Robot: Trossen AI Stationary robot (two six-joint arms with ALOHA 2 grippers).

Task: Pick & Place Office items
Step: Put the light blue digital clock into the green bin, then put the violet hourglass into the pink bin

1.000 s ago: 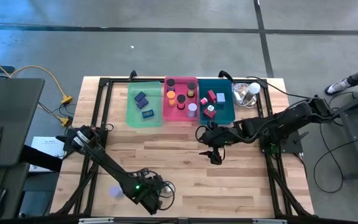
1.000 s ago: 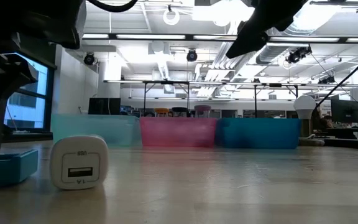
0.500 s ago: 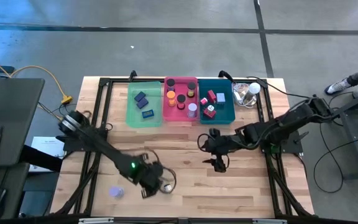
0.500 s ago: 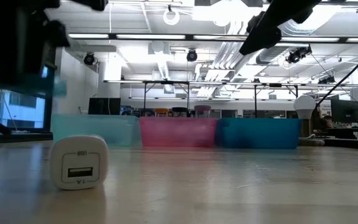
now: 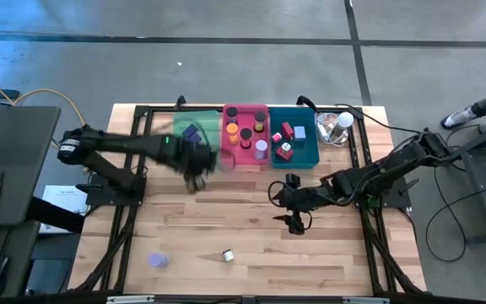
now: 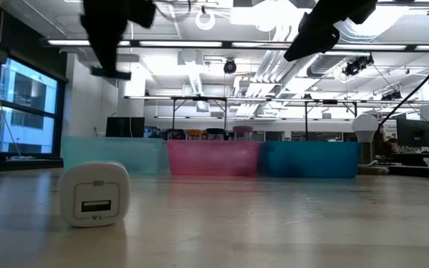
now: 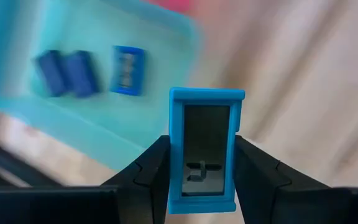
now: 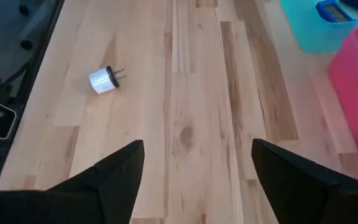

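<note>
White USB charger (image 6: 94,194) on table, tiny print above its port, unreadable

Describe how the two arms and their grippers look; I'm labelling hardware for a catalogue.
Both arms are dark, jointed links with black cables along them. The left arm shows a small green light. The left gripper and right gripper each have two dark, angular, tapering fingers.

Open-plan lab, ceiling ducts (image 6: 222,45), workbenches (image 6: 199,112)

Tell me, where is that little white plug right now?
In the high view the white plug lies on the bare wood near the table's front edge, around the middle, right of a purple disc and away from both arms.
</note>
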